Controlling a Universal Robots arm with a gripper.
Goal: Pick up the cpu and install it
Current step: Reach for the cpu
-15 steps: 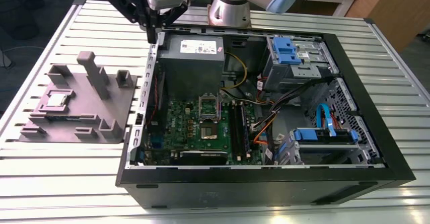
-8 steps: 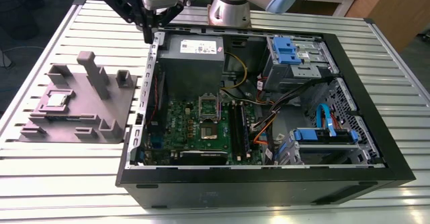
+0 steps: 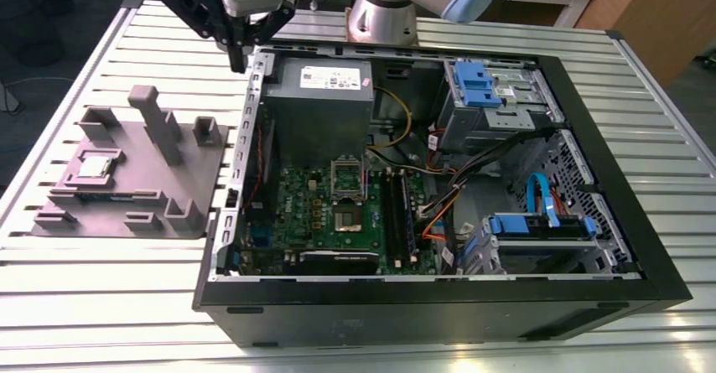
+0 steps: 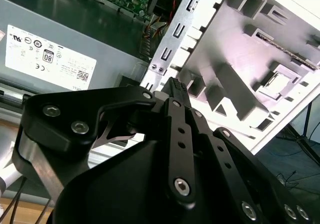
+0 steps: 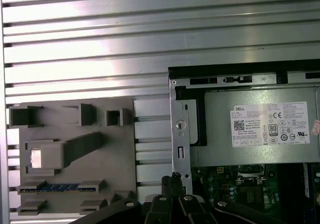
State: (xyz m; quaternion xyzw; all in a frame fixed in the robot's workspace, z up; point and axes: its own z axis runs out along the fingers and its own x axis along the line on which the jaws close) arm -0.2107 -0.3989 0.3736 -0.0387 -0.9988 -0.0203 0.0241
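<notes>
In the exterior view the gripper (image 3: 237,61) hangs above the back corner of the open computer case (image 3: 448,316), over the case's edge on the exterior view's left. Its two fingers are pressed together and carry nothing. The cpu (image 3: 90,168) lies flat in its pocket on the grey holder block (image 3: 168,180), well apart from the gripper and not yet touched. The motherboard (image 3: 319,214) sits inside the case.

In the second wrist view the gripper (image 4: 175,86) shows its tips meeting with no gap, the power supply (image 4: 75,34) on one side of them and the holder block (image 4: 235,49) on the other.

In the first wrist view the gripper (image 5: 172,180) sits against the case wall, the power supply (image 5: 220,134) beyond it, while the cpu (image 5: 36,157) shines pale in the holder block (image 5: 100,184).

The step in hand, as I judge it, is the reach for the chip. To do it well, the fingers need to part wide enough to span the chip, line up square with its sides, and come straight down clear of the block's upright posts, gripping the rim rather than the top.

The table (image 3: 112,306) is ribbed bare metal, bright with glare. Around it are a dark floor and wooden furniture (image 3: 632,4).
</notes>
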